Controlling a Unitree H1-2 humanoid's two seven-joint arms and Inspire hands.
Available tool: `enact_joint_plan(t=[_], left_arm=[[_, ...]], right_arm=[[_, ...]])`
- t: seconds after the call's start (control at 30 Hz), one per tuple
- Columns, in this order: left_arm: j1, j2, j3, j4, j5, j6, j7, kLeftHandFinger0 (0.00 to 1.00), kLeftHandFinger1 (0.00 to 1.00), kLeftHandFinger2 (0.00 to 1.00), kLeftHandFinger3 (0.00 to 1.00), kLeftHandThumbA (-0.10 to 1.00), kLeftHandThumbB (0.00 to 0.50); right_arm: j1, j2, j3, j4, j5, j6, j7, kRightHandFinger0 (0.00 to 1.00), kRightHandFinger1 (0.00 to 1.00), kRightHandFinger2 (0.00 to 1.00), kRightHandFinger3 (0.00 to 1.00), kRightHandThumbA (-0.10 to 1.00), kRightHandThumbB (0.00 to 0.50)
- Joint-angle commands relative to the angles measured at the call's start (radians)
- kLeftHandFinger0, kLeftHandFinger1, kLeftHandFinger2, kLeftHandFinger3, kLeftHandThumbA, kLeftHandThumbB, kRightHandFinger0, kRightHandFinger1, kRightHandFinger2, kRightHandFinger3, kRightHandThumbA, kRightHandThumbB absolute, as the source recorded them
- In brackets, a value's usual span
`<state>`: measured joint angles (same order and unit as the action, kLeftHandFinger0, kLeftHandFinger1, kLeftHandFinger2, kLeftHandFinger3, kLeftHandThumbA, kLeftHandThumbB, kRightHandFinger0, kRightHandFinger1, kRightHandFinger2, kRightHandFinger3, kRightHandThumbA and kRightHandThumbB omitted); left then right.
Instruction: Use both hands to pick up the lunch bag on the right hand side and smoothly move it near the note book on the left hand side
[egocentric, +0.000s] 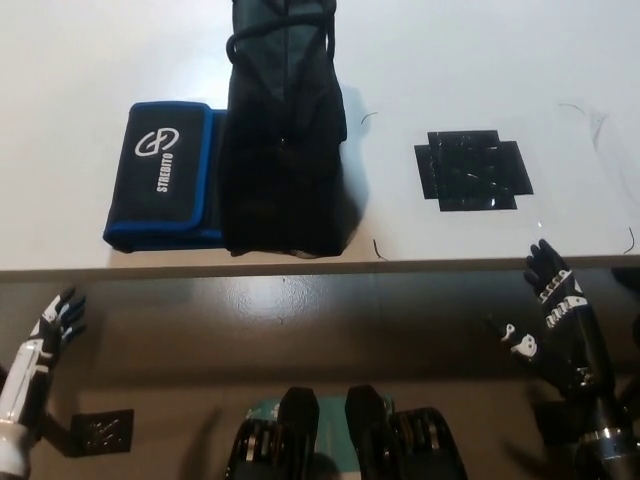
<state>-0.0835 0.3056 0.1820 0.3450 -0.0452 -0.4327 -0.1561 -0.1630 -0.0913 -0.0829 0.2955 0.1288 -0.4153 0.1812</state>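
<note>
The left hand (55, 315) at eight o'clock is white with black finger segments on a pale, slim forearm. The right hand (555, 315) at four o'clock is black with small white markings.

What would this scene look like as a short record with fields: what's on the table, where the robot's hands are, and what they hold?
table: white top
lunch bag: black, standing beside the notebook and touching its right edge
notebook: black with blue border, flat, left of the bag
tape patch: black, right of the bag
left hand: white, below the table edge, fingers apart, holding nothing
right hand: black, at the table edge with fingertips over the white top, fingers apart, holding nothing
</note>
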Motion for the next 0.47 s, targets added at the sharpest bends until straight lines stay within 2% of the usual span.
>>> enact_joint_plan(t=[0.0,0.2,0.43], left_arm=[[0.003,0.004,0.003,-0.042,-0.026,-0.037,-0.020,1.00,1.00,1.00,1.00,1.00,0.269],[0.000,0.010,0.002,-0.041,-0.001,-0.037,-0.012,1.00,1.00,1.00,1.00,1.00,0.216],[-0.008,0.010,0.000,-0.032,0.005,-0.037,-0.007,1.00,1.00,1.00,1.00,1.00,0.216]], right_arm=[[-0.017,-0.002,0.007,-0.029,0.008,-0.055,0.046,1.00,1.00,1.00,1.00,1.00,0.271],[-0.023,0.006,-0.005,-0.017,0.001,-0.055,0.038,1.00,1.00,1.00,1.00,1.00,0.273],[-0.031,0.007,-0.009,-0.010,0.007,-0.055,0.043,1.00,1.00,1.00,1.00,1.00,0.276]])
